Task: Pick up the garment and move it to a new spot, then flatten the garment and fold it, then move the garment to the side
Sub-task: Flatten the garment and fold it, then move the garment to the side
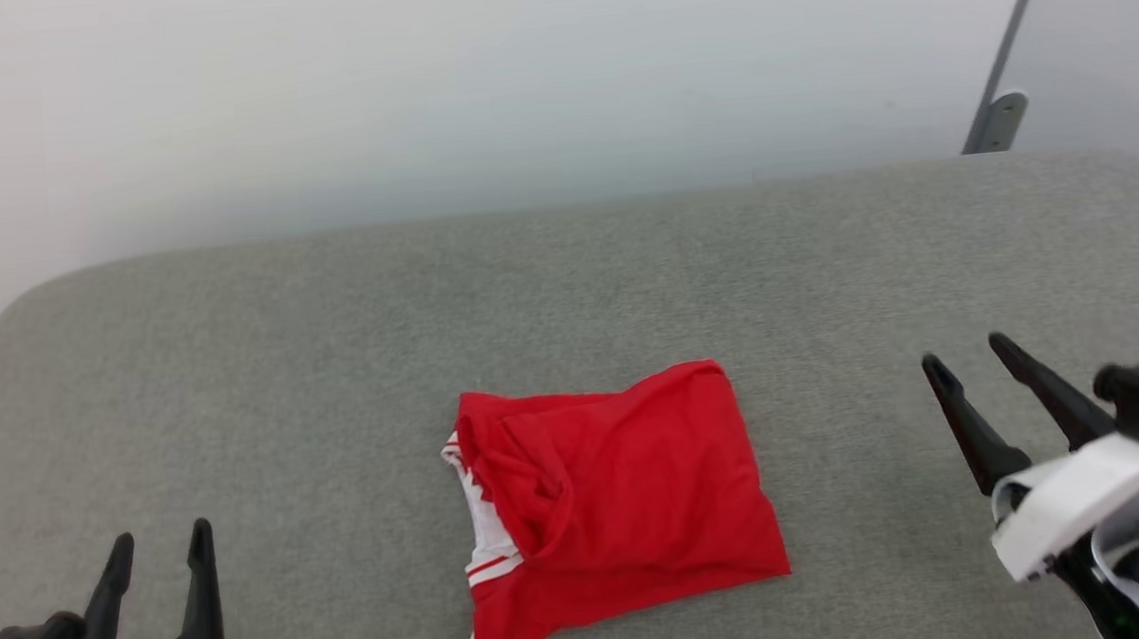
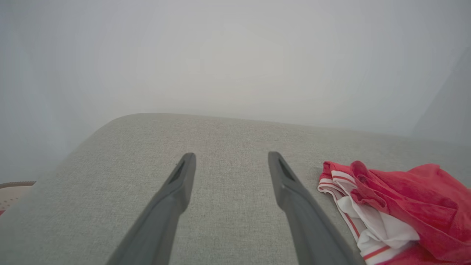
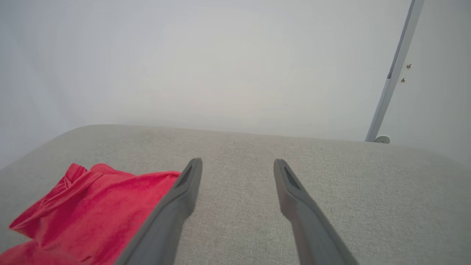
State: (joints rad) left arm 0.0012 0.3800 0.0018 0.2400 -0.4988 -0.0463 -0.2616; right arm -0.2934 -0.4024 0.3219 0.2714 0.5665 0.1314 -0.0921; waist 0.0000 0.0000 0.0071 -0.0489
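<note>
The garment [image 1: 622,501] lies folded into a rough red square in the middle of the grey cushioned surface [image 1: 330,336], with white and striped trim showing along its left edge; no lettering shows. My left gripper [image 1: 160,549] stands open at the lower left, well clear of the cloth. In the left wrist view the left gripper [image 2: 232,160] has bare surface between its fingers and the garment [image 2: 401,198] lies off to the right. My right gripper [image 1: 968,357] is open at the right, apart from the cloth. The right wrist view has the garment [image 3: 88,209] left of the right gripper [image 3: 238,165].
A pale wall rises behind the surface's rounded far edge. A thin grey pole [image 1: 1007,48] with a foot stands at the back right. The surface's rounded left corner [image 1: 17,308] drops off toward the floor.
</note>
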